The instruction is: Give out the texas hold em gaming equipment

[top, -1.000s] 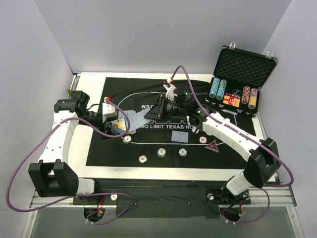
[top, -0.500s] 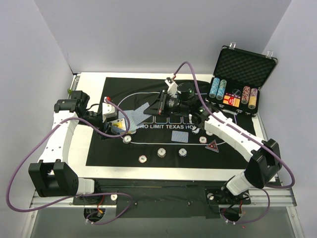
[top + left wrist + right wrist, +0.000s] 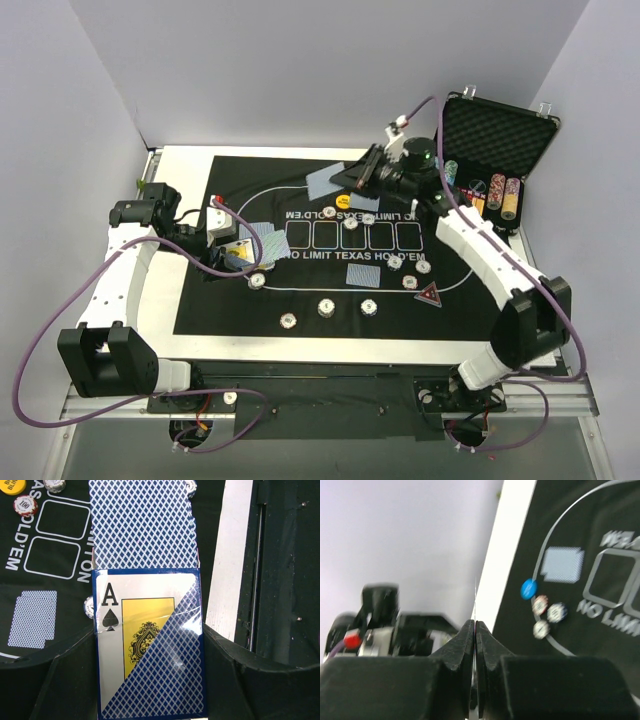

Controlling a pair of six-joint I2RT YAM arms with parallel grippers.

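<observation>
My left gripper (image 3: pixel 226 247) is shut on an ace-of-spades card box (image 3: pixel 149 645), and blue-backed cards (image 3: pixel 142 525) fan out of its top. It holds the box over the mat's left side. My right gripper (image 3: pixel 362 175) is shut on one blue-backed card (image 3: pixel 325 183) and holds it above the mat's far edge. That card shows edge-on between the fingers in the right wrist view (image 3: pixel 475 594). Dealt cards (image 3: pixel 363 275) lie on the mat. Small chips (image 3: pixel 326 307), a yellow disc (image 3: pixel 343 201), a blue disc (image 3: pixel 529 588) and a red triangle marker (image 3: pixel 430 295) lie around them.
The black mat (image 3: pixel 230 310) printed "NO LIMIT TEXAS HOLD'EM" covers the white table. An open black case (image 3: pixel 497 130) at the far right holds tall chip columns (image 3: pixel 440 178). Purple cables loop over both arms. Grey walls close in on the left, back and right.
My right gripper has lifted a blue-backed card from beside the left gripper and swung it to the far right, toward the mat's back edge. The left arm has not moved.
</observation>
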